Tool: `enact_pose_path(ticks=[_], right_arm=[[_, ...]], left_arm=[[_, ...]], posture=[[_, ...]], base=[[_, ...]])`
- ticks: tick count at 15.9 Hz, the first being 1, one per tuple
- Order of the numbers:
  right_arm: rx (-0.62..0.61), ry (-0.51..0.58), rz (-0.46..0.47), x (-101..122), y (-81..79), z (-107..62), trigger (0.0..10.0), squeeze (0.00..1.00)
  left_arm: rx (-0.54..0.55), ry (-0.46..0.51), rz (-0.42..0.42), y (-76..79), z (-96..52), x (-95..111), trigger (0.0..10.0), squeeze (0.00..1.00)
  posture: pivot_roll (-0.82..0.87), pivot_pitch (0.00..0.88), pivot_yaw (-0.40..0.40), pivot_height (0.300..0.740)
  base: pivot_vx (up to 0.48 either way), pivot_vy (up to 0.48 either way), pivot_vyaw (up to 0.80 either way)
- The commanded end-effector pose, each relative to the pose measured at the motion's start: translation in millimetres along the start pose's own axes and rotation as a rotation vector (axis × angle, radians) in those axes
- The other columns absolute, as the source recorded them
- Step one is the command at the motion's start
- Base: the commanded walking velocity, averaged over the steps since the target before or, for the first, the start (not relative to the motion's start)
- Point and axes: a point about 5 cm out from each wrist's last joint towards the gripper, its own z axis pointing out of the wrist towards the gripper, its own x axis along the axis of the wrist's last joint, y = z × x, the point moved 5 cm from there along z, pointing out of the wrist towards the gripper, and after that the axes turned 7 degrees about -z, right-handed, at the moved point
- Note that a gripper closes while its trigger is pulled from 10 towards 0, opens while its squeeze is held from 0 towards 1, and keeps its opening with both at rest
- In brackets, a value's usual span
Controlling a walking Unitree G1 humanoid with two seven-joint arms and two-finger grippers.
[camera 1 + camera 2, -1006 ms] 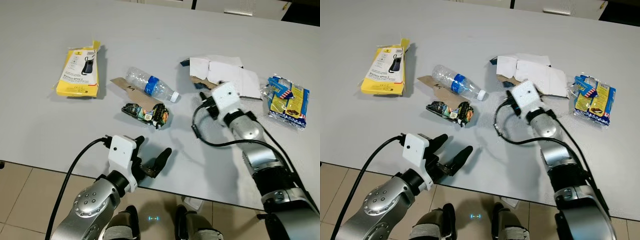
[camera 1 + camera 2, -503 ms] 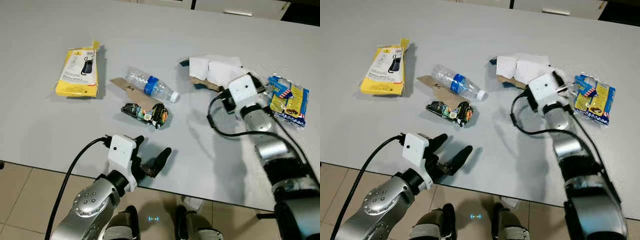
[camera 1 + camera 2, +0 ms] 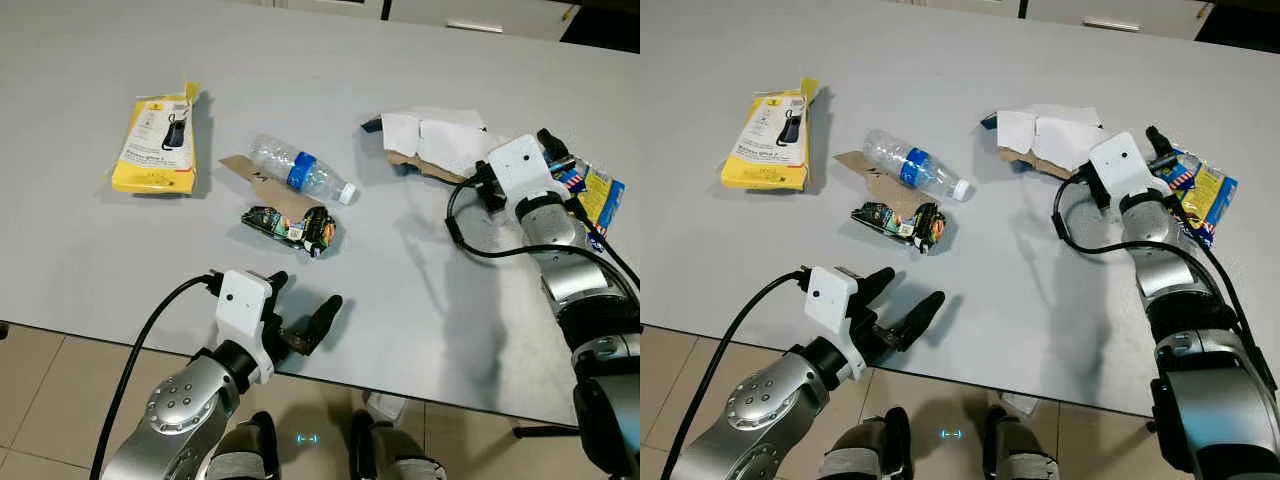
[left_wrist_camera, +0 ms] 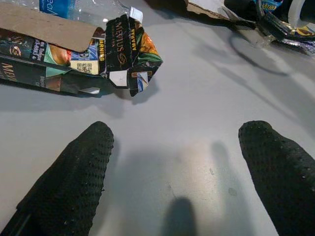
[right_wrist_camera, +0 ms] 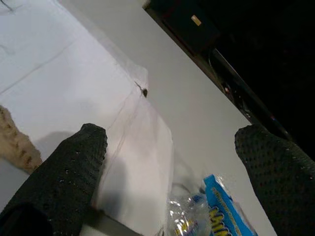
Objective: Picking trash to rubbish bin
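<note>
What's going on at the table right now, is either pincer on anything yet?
Nothing is held yet. The right pincer is open above the table's right side, between the torn white cardboard and the blue and yellow snack packet. The left pincer hangs open over the near edge of the table, short of the crushed dark carton. The plastic bottle and the yellow package lie untouched on the left side.
</note>
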Motion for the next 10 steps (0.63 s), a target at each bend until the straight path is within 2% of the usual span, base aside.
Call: enact_pose_path(ticks=[1, 3, 4, 5, 7, 8, 10], right_arm=[[0.006, -0.006, 0.047, -2, 5.0, 1.2, 10.0, 1.0], [0.005, -0.063, 0.153, -12, 5.9, -0.9, 10.0, 1.0], [0.007, -0.079, 0.175, -18, 3.1, -4.2, 10.0, 1.0], [0.007, -0.08, 0.172, -18, 2.5, -4.9, 10.0, 1.0], [-0.009, -0.095, 0.179, -22, 2.0, -5.8, 10.0, 1.0], [-0.034, -0.09, 0.171, -20, 6.0, -5.0, 10.0, 1.0], [-0.072, -0.094, 0.14, -20, 13.0, -4.1, 10.0, 1.0]], left_arm=[[-0.003, -0.019, -0.001, -0.1, -0.2, -5, 10.0, 0.0], [-0.003, -0.024, -0.011, -0.8, 0.1, -7, 10.0, 0.0], [-0.03, -0.021, -0.026, 2.1, 0.4, -6, 10.0, 0.0], [-0.043, -0.02, -0.028, 3.6, 0.3, -5, 10.0, 0.0], [-0.131, -0.035, -0.049, 16.2, -0.1, -2, 10.0, 0.0], [-0.197, -0.054, -0.052, 24.8, -1.1, 0, 10.0, 0.0], [-0.268, -0.094, -0.067, 32.3, -0.9, -3, 10.0, 0.0]], posture=[[-0.01, 0.241, -0.013, 0.74], [-0.01, 0.241, -0.012, 0.74], [-0.02, 0.24, -0.01, 0.74], [-0.02, 0.24, -0.01, 0.74], [-0.02, 0.235, -0.006, 0.74], [-0.02, 0.232, -0.004, 0.74], [-0.02, 0.226, -0.001, 0.74]], base=[[0.0, 0.0, 0.0], [0.0, 0.0, 0.0], [0.0, 0.0, 0.0], [0.0, 0.0, 0.0], [0.0, 0.0, 0.0], [0.0, 0.0, 0.0], [0.0, 0.0, 0.0]])
